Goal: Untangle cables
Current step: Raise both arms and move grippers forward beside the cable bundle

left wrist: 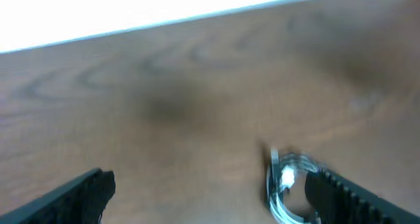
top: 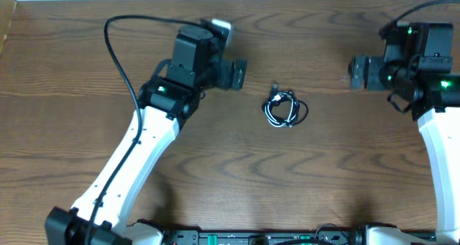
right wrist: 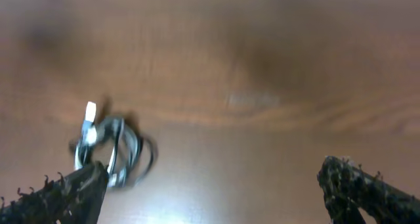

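Left gripper (top: 237, 74) is spread wide with nothing in it. In its wrist view (left wrist: 210, 184) the two black fingers (left wrist: 85, 194) sit in the bottom corners, both cropped by the frame, with mostly bare wood between them. Right gripper (top: 357, 71) is the same deal: jaws far apart, empty (right wrist: 213, 184), its fingers (right wrist: 357, 188) chopped off at the bottom of its own view. Biggest thing here is the brown wood-grain table (top: 323, 173), which runs out of frame on three sides. Next are the white arms: the left arm (top: 136, 151) comes up from the near left corner, and the right arm (top: 431, 144) is mostly cut off at the edge. The cables (top: 286, 108) lie on the table between the two grippers, a bit nearer the left one and touching neither. It's a small black coiled bundle with silvery glints, and I honestly can't tell how many cords are in it. The left wrist view has it (left wrist: 282, 184) smeared and half hidden behind the finger on that view's right. The right wrist view shows it (right wrist: 108, 152) blurry too, just above the other side's finger. One small plug end (top: 276, 86) pokes out on the far side.
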`<state>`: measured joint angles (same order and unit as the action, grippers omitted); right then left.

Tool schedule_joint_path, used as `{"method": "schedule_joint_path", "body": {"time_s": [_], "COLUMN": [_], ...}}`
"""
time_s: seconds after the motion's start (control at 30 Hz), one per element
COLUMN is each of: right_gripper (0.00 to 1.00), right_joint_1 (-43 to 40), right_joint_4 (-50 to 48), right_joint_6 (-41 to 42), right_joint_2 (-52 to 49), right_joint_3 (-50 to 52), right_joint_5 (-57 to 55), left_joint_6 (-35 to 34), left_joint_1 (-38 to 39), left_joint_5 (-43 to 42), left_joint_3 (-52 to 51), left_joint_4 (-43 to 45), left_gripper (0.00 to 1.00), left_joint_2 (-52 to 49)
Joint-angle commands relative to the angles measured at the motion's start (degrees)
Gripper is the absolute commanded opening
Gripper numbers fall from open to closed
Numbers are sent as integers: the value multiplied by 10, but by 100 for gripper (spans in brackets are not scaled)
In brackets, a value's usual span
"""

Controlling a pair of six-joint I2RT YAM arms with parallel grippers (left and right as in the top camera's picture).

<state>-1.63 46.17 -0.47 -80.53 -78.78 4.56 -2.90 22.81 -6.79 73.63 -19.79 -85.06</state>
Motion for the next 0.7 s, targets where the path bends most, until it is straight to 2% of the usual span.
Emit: {"method": "schedule_joint_path", "body": {"time_s": [0.0,0.17,0.33,0.43,0.5,0.6,0.67], "right_gripper": [99,99,99,99,99,99,99], "right_joint_1": [1,-2,-16,-34,-42,-51,-52], "right_joint_4": [-66,-153,-141,-86,-42,23,52], "right_joint_6": [-5,-6,-18,-17,-18,-18,-17], "right_joint_2": [-18,-74,-144,-195,-216,-225,-210], "right_joint_3": [-10,-11,-32,-78,-113,-156,-161], "right_joint_5": [-17,-3,-3,13,18,14,9], "left_joint_6": [-88,-88,-79,-79,-64,10,30], "left_joint_1": [-2,-4,-10,-10,-13,-12,-12], "left_joint_5": [53,54,69,122,128,122,122], "left_joint_3": [9,9,36,75,112,164,174], "left_joint_4": [60,161,173,134,85,-27,-81], "left_gripper": [98,98,98,98,98,98,98], "left_joint_2": [-38,-91,-137,-158,-168,-172,-161]}}
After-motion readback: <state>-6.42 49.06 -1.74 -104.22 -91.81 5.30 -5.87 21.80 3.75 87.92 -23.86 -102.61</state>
